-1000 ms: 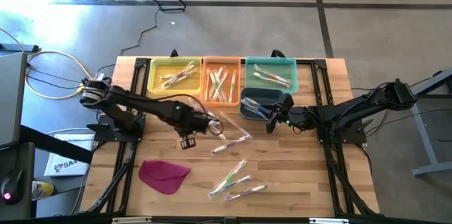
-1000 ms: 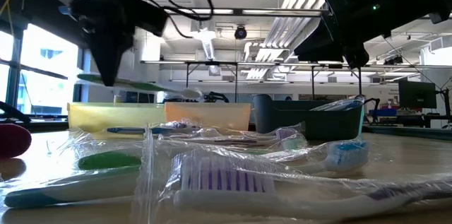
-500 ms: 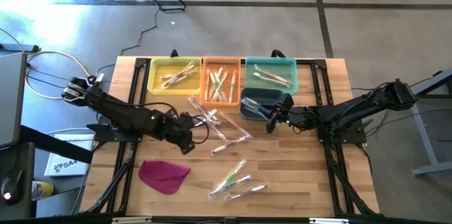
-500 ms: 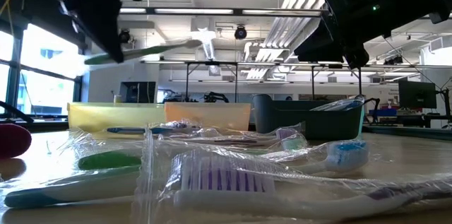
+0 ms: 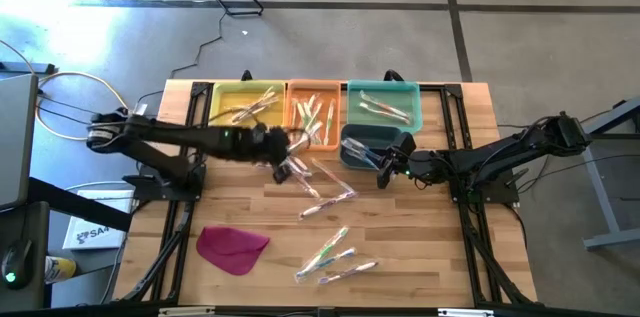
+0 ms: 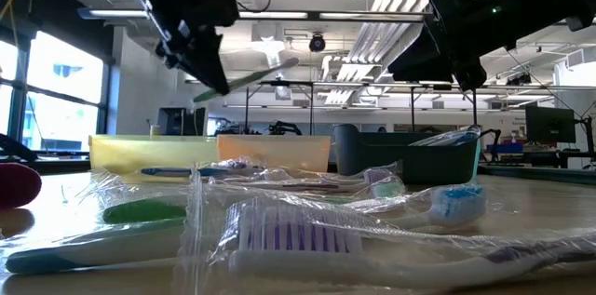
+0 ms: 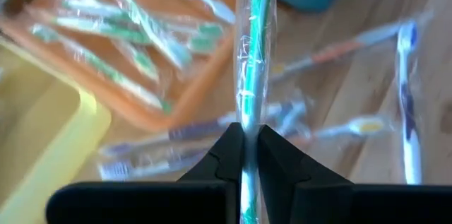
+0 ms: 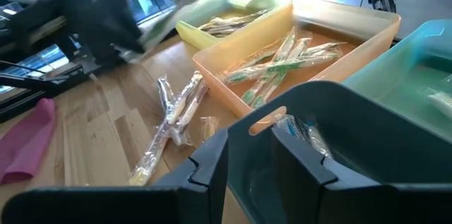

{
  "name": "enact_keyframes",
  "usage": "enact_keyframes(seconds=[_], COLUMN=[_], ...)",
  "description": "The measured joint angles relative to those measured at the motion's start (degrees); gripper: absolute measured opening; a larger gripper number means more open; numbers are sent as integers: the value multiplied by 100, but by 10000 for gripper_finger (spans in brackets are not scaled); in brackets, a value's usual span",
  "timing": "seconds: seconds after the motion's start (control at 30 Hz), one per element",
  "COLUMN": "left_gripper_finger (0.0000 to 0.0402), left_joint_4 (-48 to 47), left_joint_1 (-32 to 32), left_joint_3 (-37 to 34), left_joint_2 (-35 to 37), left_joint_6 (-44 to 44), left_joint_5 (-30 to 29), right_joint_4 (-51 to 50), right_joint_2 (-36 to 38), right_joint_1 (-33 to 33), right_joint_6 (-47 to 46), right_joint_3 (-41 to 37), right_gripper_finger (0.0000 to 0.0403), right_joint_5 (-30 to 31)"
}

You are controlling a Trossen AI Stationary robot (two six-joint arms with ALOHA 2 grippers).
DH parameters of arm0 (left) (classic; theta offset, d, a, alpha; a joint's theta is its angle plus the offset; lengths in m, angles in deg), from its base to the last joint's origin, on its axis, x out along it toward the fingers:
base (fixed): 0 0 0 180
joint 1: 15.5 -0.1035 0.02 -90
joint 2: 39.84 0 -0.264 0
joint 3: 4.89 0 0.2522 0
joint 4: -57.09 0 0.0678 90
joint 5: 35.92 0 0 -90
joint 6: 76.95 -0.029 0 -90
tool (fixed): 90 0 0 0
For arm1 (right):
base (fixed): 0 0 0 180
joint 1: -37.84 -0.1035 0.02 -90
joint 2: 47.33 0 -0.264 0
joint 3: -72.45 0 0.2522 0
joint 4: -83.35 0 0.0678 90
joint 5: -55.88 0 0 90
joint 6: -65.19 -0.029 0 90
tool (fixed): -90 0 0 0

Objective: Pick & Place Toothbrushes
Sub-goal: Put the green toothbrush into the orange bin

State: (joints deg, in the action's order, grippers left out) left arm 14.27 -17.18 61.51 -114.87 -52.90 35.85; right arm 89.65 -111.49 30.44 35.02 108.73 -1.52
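My left gripper (image 5: 285, 147) is shut on a green-handled toothbrush (image 7: 248, 61) in a clear wrapper, in the air at the near edge of the orange tray (image 5: 313, 112). The low view shows this gripper (image 6: 212, 76) high above the table, with the brush (image 6: 261, 73) sticking out of it. My right gripper (image 5: 383, 169) hangs open at the dark bin (image 8: 367, 146), which holds a wrapped toothbrush (image 8: 296, 128). More wrapped toothbrushes lie flat on the wood at the middle (image 5: 325, 192) and near the front (image 5: 335, 257). My left gripper pinches the toothbrush's green handle (image 7: 244, 114) through the wrapper between its two fingers (image 7: 227, 155). The fingers come from above and lie across the brush. The brush is lifted clear of the table, and its long free end tilts upward (image 6: 284, 65).
Yellow (image 5: 245, 105), orange and teal (image 5: 383, 105) trays stand side by side along the far edge, each with wrapped brushes inside. The dark bin (image 5: 365, 147) sits just in front of the teal one. A magenta cloth (image 5: 232, 247) lies near the front left.
My left gripper, still shut on the green toothbrush, has risen and swung from the table's middle toward the far edge, reaching the orange tray's near side. The brush has turned from level to tilted, with its free end up.
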Motion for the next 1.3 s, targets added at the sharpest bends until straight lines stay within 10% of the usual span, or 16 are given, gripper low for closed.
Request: enact_keyframes(seconds=[0.53,0.97,1.3], left_gripper_finger=[22,22,22], left_joint_4=[2407,3571,3965], left_joint_1=[-3256,-2860,-2749], left_joint_3=[2,9,7], left_joint_2=[-211,-1216,-2055], left_joint_6=[-423,390,1099], left_joint_5=[3733,2370,2606], right_joint_4=[-16,-18,-20], right_joint_2=[-2,-2,-2], right_joint_1=[2,2,2], right_joint_6=[-20,-20,-11], right_joint_3=[0,0,0], right_gripper_finger=[97,97,97], right_joint_5=[0,0,2])
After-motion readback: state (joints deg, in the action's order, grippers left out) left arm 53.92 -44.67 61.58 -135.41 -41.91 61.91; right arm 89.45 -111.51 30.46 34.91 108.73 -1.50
